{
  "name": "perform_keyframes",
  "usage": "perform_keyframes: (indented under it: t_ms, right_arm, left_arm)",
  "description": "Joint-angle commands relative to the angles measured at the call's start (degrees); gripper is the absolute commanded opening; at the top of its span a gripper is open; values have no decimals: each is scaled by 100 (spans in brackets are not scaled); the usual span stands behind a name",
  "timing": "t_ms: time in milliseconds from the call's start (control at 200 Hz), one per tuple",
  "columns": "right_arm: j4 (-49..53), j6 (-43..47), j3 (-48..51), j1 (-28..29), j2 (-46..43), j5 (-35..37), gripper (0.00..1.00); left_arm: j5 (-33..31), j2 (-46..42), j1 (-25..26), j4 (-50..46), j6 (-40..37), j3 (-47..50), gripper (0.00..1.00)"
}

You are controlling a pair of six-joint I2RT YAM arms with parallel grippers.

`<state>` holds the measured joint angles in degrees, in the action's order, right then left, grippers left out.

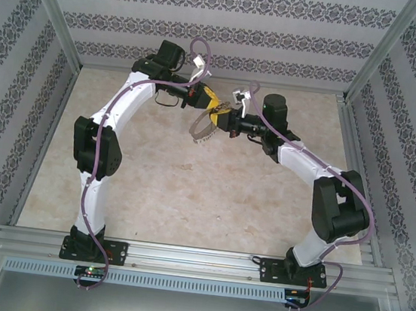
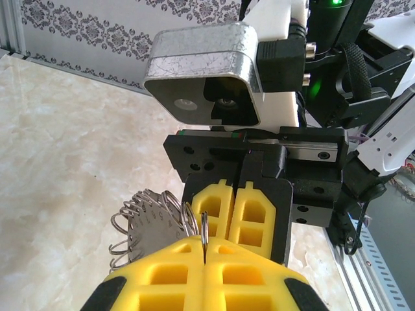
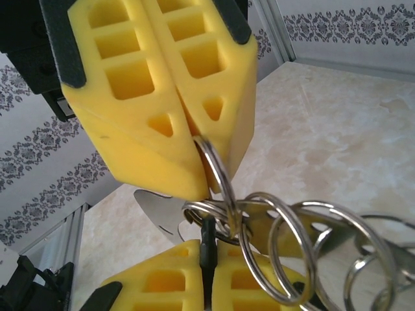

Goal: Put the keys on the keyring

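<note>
Plainly the two arms meet in the air above the bench (image 1: 187,198) so that neither part needs support from below. The left tool (image 2: 204,249) is closed, its yellow fingers pinching the thin edge of one loop of the keyring (image 2: 149,223). The rest of the hoop and its fringe of small silver loops hangs free beside and below that grip. Holding it by one loop keeps the ring steady and edge-on to the other arm, with the loops fanned out and reachable.

The right tool (image 3: 207,265) faces it nose to nose, the fingertips nearly touching. It is closed too, and a slim black piece stands up between its pads, which I take to be the head of the key (image 3: 207,249). The blade is too small to make out among the rings. The key sits right against the cluster of loops, just under the pinched one, so this looks like the threading step, not yet finished. Whether it has caught a loop I cannot tell.
</note>
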<state>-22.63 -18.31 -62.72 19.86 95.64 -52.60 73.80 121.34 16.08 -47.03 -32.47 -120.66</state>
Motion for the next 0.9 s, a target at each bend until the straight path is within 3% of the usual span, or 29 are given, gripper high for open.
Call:
perform_keyframes:
  t_ms: [0, 520, 694, 894]
  right_arm:
    - [-76, 33, 88, -117, -439, -73, 0]
    - [503, 308, -183, -279, -718, -81, 0]
    - [1359, 789, -434, -457, -869, -233, 0]
    - [3299, 1924, -1084, -604, -957, -127, 0]
  left_arm:
    - [201, -199, 54, 136, 1, -142, 0]
    - [212, -224, 59, 115, -31, -82, 0]
    - [206, -238, 57, 98, -39, -87, 0]
    - [196, -231, 58, 53, -93, -84, 0]
